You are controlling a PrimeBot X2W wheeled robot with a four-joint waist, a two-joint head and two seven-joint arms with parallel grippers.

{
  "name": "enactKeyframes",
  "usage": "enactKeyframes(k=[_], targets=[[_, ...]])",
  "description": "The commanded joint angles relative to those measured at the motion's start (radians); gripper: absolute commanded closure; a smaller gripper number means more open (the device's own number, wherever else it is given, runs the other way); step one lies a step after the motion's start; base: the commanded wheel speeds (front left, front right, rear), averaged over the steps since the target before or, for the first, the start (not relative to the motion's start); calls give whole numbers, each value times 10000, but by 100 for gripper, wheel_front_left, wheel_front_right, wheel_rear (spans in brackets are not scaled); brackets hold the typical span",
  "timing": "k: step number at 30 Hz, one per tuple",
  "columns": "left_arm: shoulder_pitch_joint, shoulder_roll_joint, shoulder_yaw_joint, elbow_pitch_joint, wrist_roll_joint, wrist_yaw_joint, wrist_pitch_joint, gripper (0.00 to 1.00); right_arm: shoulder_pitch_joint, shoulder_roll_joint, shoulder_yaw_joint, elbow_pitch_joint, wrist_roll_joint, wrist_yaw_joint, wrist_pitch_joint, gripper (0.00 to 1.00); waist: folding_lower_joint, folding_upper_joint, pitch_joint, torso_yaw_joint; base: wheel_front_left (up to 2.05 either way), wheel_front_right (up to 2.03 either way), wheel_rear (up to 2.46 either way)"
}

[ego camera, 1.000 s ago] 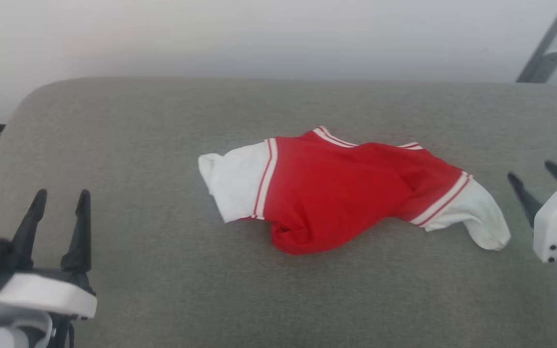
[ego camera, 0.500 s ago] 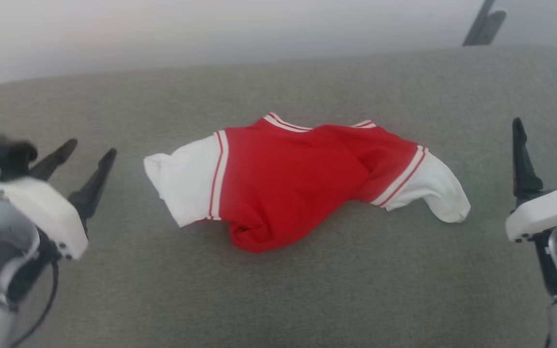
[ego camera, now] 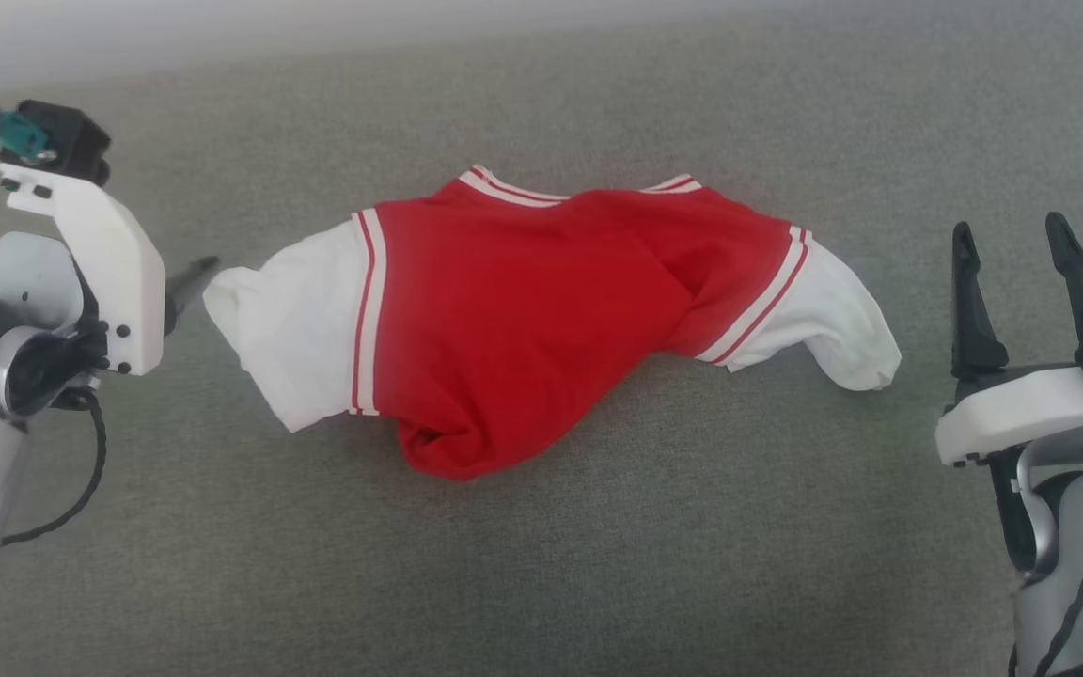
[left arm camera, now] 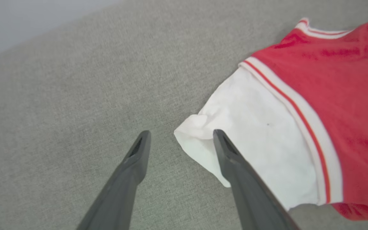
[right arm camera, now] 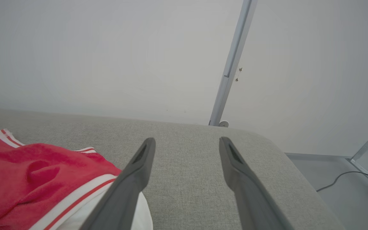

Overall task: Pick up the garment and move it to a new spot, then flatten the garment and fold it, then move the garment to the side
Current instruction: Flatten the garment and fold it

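While the garment point(ego camera: 541, 320) lies crumpled at the middle of the grey upholstered surface point(ego camera: 598, 564), neither gripper holds any part of it. Its red body is bunched, with a rounded fold point(ego camera: 447, 451) pushed towards the near edge. The striped collar trim point(ego camera: 513, 193) faces the far side. One white sleeve point(ego camera: 288, 329) extends to the left and the other white sleeve point(ego camera: 833, 329) trails to the right, both resting on the surface.

Left gripper point(left arm camera: 180, 135): jaws spread wide, nothing between them but the tip of the left sleeve. In the left wrist view one finger point(left arm camera: 235, 166) crosses over the sleeve's edge and the other sits over bare fabric. Whether either finger touches the cloth cannot be told. In the head view one dark fingertip shows just beside the sleeve end.

Right gripper point(ego camera: 1009, 228): jaws spread wide and empty, fingers pointing to the far side. It stands near the right sleeve but apart from it.

Beyond the far edge, the right wrist view shows a pale wall, a slanted metal post point(right arm camera: 232, 64) and a cable point(right arm camera: 340, 179) on the floor.
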Motion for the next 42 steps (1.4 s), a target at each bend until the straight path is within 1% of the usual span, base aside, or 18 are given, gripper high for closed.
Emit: enactKeyframes(k=[1,2,6,9,13,17,18,19,20,21,22,26,27,29,35,37,39,42], targets=[[-277,-59,-170,362,99,77,364,0,-151,41,9,49,39,-15,-82,0,0,0,198,-95,0,0,0],[-444,-123,-250,576,128,134,574,0,-182,55,17,59,39,-15,-106,0,0,0,270,-114,0,0,0],[-928,-330,-541,1249,232,117,929,0,-278,90,20,111,11,-15,-131,0,0,0,548,-174,0,0,0],[-1158,-487,-680,1850,269,239,1225,0,-391,112,42,139,10,-15,-101,0,0,0,716,-200,0,0,0],[-1418,-936,-844,2768,136,372,1605,0,-491,55,50,200,4,-15,14,0,0,0,883,-189,0,0,0],[-1432,-1444,-894,3411,-191,360,1918,1,-543,40,106,215,-14,-15,152,0,0,0,950,-168,0,0,0],[-1435,-1564,-884,3567,-305,386,2036,19,-551,31,113,228,7,-15,229,0,0,0,962,-162,0,0,0],[-1435,-1564,-884,3567,-305,386,2036,19,-551,31,113,228,7,-15,229,0,0,0,962,-162,0,0,0],[-1444,-1672,-936,3650,-354,317,2099,54,-560,33,150,252,56,-15,304,0,0,0,972,-158,0,0,0],[-1457,-1793,-904,3701,-493,261,2061,81,-561,9,217,256,91,-15,380,0,0,0,983,-147,0,0,0],[-1489,-1892,-879,3753,-596,222,2054,100,-566,-22,275,256,129,-15,457,0,0,0,990,-136,0,0,0],[-1718,-1788,-1047,3735,-502,55,1727,100,-559,-233,725,434,636,-15,1169,0,0,0,1020,-77,0,0,0],[-1769,-1761,-1087,3762,-519,34,1689,100,-579,-267,864,559,904,-15,1494,0,0,0,1021,-54,0,0,0],[-1848,-1696,-1151,3809,-521,-1,1604,100,-677,-542,1206,730,1260,-15,2173,0,0,0,1032,7,0,0,0],[-2170,-1754,-1264,3983,-604,-40,1275,100,-1307,-1300,1861,1519,2430,-16,4408,0,0,0,1105,332,0,0,0],[-2279,-1788,-1328,4043,-601,-35,1160,100,-1599,-1432,1916,1842,2898,-16,5152,0,0,0,1145,465,0,0,0],[-2378,-1842,-1388,4090,-651,-45,1062,100,-1825,-1706,2110,2171,3100,-15,6021,0,0,0,1186,605,0,0,0],[-2511,-1896,-1526,4131,-677,-50,889,100,-2072,-1888,2279,2571,3460,-15,7278,0,0,0,1220,779,0,0,0]])
